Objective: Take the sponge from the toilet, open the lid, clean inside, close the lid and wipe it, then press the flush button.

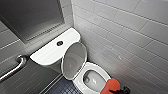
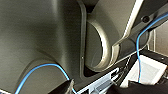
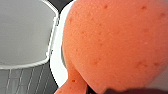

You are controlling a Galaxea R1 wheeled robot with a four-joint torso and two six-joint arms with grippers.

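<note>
Sponge [image 1: 111, 85], orange-red, is gripped in my right gripper [image 1: 120, 90], over the near rim of the toilet [image 1: 100, 69] bowl. Its lid [image 1: 73, 60] stands raised against the tank, whose top carries the flush button [image 1: 59, 43].

Head view: evenly lit from overhead, moderately bright. Soft sheen on white wall tiles [image 1: 130, 32] at right; pale highlight along tank top [image 1: 53, 48]. Shadow beneath tank, lower left of frame dim. Grey shade inside hollow of raised lid [image 1: 73, 61]. Tile lines splayed and tilted toward frame edges. Left wrist view: dim, murky grey. Right wrist view: bright, flat light across sponge [image 3: 117, 42].
</note>
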